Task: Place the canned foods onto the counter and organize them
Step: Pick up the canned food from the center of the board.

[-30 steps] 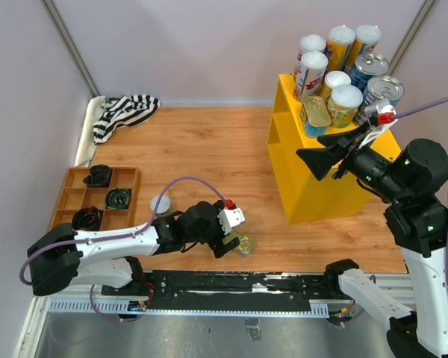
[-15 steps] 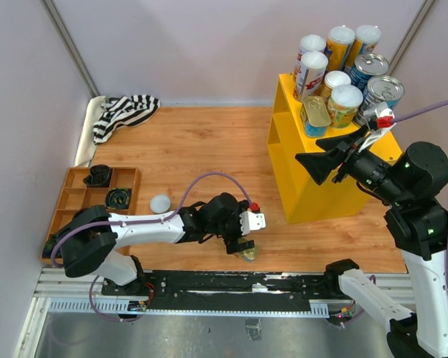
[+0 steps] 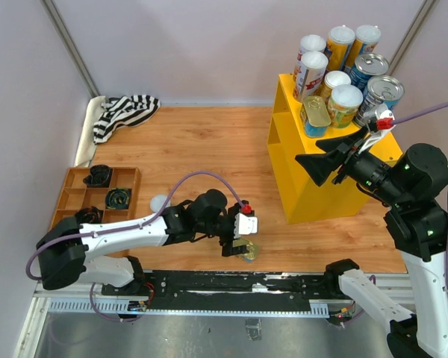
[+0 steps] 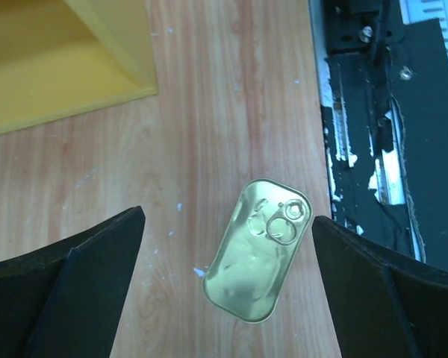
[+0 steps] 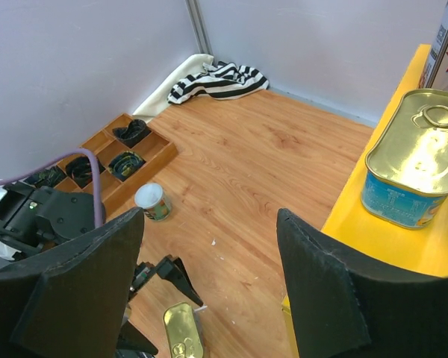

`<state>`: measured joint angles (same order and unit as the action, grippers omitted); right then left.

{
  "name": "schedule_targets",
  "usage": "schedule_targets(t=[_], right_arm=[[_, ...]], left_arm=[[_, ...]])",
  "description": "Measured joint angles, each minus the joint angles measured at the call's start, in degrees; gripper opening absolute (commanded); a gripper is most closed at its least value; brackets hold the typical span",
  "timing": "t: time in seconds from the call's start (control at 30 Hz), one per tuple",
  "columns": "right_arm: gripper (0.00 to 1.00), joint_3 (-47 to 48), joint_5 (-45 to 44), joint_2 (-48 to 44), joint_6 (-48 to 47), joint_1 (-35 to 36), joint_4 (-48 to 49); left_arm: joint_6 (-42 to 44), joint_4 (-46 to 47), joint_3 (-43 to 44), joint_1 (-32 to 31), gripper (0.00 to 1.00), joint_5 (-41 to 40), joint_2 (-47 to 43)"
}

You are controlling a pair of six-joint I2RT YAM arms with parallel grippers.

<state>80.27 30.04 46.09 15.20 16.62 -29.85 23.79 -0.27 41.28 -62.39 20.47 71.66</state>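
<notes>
A flat gold tin (image 4: 260, 250) lies on the wooden floor near the front rail, ring-pull up. My left gripper (image 4: 228, 216) hovers over it, open, one finger on each side and touching nothing; the top view has that gripper (image 3: 242, 243) covering most of the tin (image 3: 248, 253). Several canned foods stand on the yellow counter (image 3: 313, 190): tall white-lidded tubes (image 3: 340, 45), blue silver-topped cans (image 3: 369, 71) and a blue gold-topped tin (image 5: 414, 164). My right gripper (image 3: 310, 151) hangs open and empty by the counter's left top edge. A small white-lidded can (image 5: 152, 201) stands on the floor.
A brown wooden compartment tray (image 3: 75, 195) holding dark lumps sits at the left. A black-and-white striped cloth (image 3: 123, 112) lies in the back left corner. The black base rail (image 4: 388, 149) runs just in front of the tin.
My left arm has swung its wrist to the right and turned it over the gold tin, which has shifted slightly toward the rail. The right arm has held still.
</notes>
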Motion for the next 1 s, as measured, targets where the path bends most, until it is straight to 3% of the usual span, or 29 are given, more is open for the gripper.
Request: schedule_targets(t=[0.27, 0.5, 0.7, 0.77, 0.9, 1.0], right_arm=[[0.72, 0.0, 0.4, -0.1, 0.0, 0.0, 0.0], [0.72, 0.0, 0.5, -0.2, 0.0, 0.0, 0.0], [0.72, 0.0, 0.4, -0.2, 0.0, 0.0, 0.0], [0.72, 0.0, 0.3, -0.3, 0.0, 0.0, 0.0], [0.71, -0.3, -0.1, -0.5, 0.0, 0.0, 0.0], [0.7, -1.4, -0.1, -0.5, 0.0, 0.0, 0.2]], left_arm=[[2.2, -4.4, 0.5, 0.0, 1.0, 5.3, 8.2], [4.2, -6.5, 3.3, 0.0, 0.99, 3.7, 14.2], [4.9, -6.4, 4.6, 0.0, 0.92, 1.1, 18.4], [5.0, -6.4, 4.5, 0.0, 0.85, 0.5, 19.2], [4.7, -5.4, 3.9, 0.3, 0.56, -0.4, 19.2], [3.9, -4.5, 3.9, 2.4, 0.47, 0.3, 19.3]])
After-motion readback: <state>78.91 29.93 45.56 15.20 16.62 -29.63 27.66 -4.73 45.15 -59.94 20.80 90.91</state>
